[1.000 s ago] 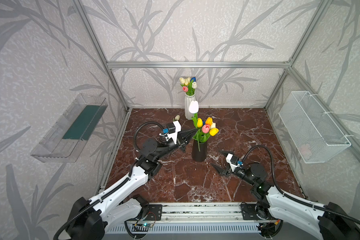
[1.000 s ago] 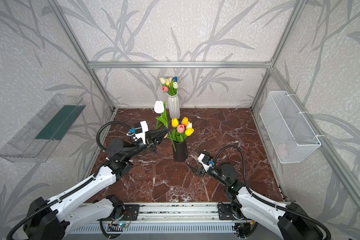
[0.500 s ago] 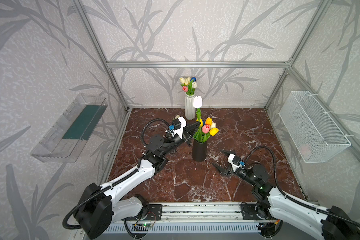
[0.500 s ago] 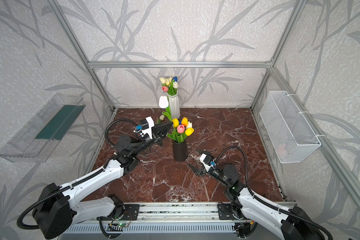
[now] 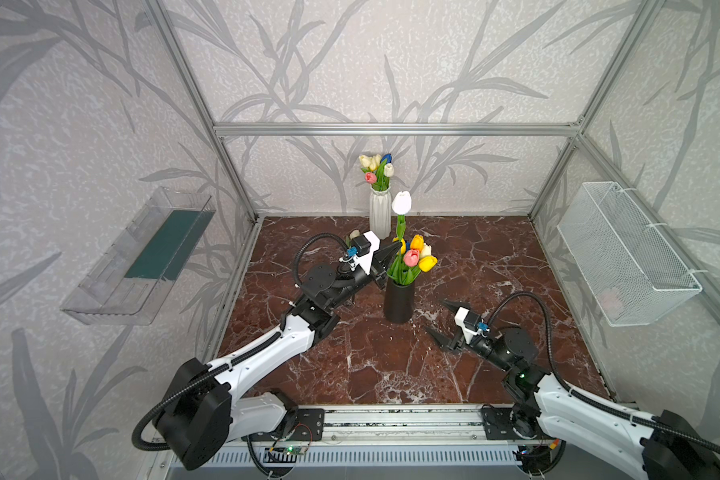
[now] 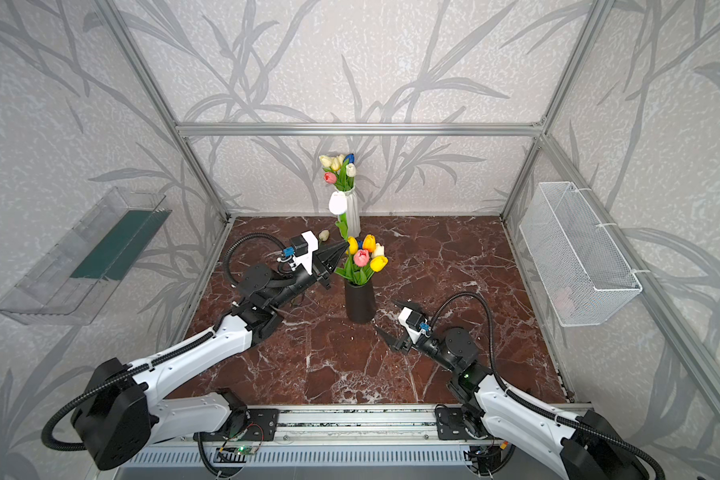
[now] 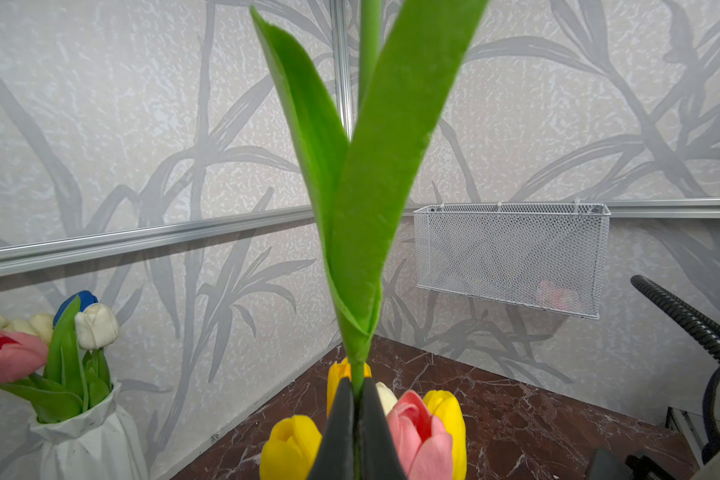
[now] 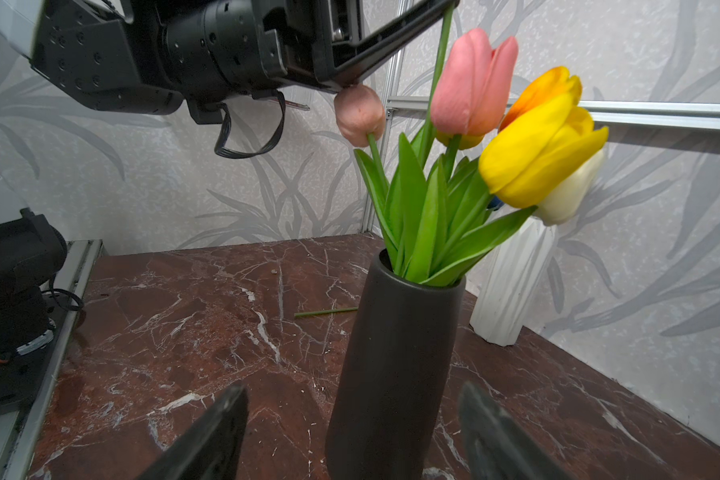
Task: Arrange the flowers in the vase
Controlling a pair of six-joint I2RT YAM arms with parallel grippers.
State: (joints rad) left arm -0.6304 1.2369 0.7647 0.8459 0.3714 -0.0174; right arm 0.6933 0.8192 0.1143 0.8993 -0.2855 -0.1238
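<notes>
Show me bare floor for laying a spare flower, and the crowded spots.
Bare: back-right floor between white vase, black vase and wire basket; front-middle floor between the arms. Crowded: around the black vase, where the left gripper holds the white tulip and the right gripper stands open; a loose tulip lies by the white vase.

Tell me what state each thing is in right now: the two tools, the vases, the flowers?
left tool: shut on the white tulip, gripping its stem.
right tool: open, empty, facing the black vase.
white tulip: held upright over the black vase.
black vase: upright, holding several tulips.
white vase: upright, holding its own bunch.
loose tulip: lying on the table.
</notes>
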